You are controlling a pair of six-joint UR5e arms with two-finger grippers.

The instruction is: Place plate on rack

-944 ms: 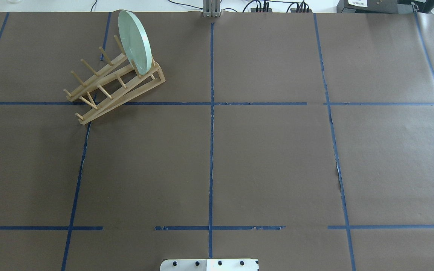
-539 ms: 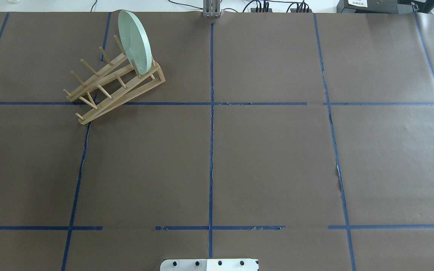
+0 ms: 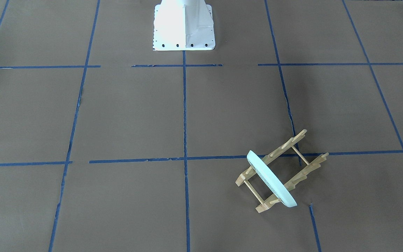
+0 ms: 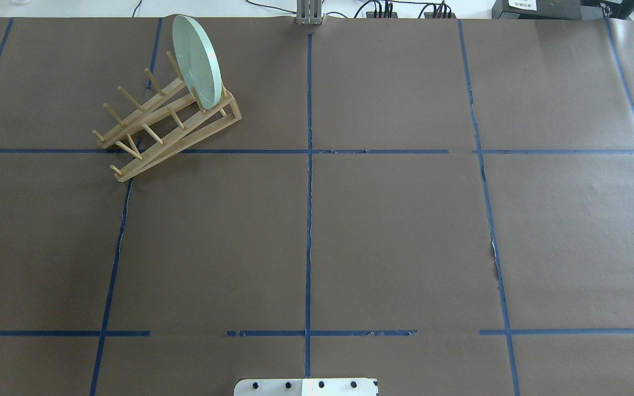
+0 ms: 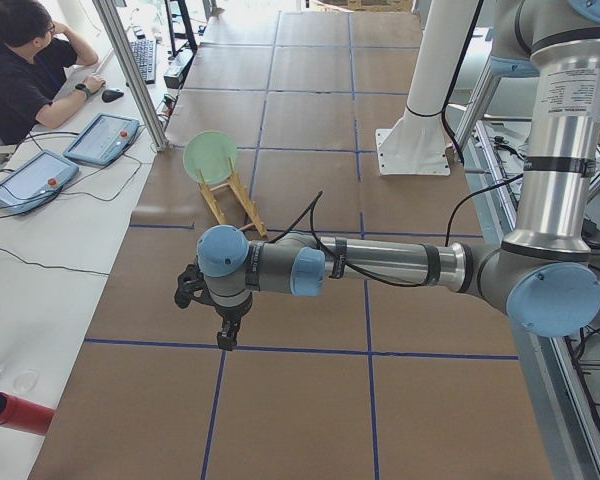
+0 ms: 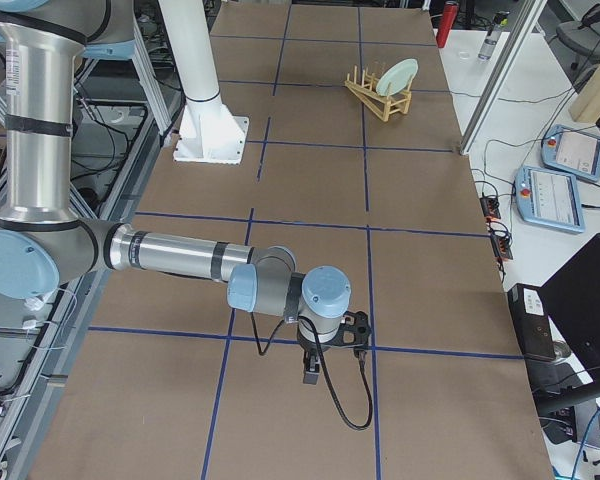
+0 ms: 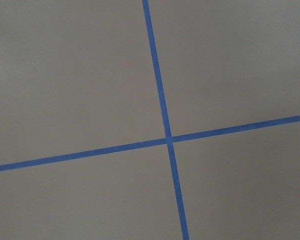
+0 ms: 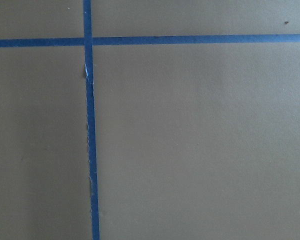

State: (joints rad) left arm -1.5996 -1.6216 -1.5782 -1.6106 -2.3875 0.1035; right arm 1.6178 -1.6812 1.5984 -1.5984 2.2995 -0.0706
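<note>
- Placement is judged complete: the round pale mint-green plate [image 4: 197, 60] is stood on edge between the pegs at the two o'clock end of the small light-wood peg rack [image 4: 168, 129], toward eleven o'clock on the brown-papered desk [image 4: 394, 236] in the overhead view.
- The left gripper [image 5: 223, 338] and the right gripper [image 6: 311, 376] are shown only from the sides, well apart from the rack. Their opening cannot be told, and nothing is seen held.
- Both arms are best kept away, so that the leaning plate is not jarred.
</note>
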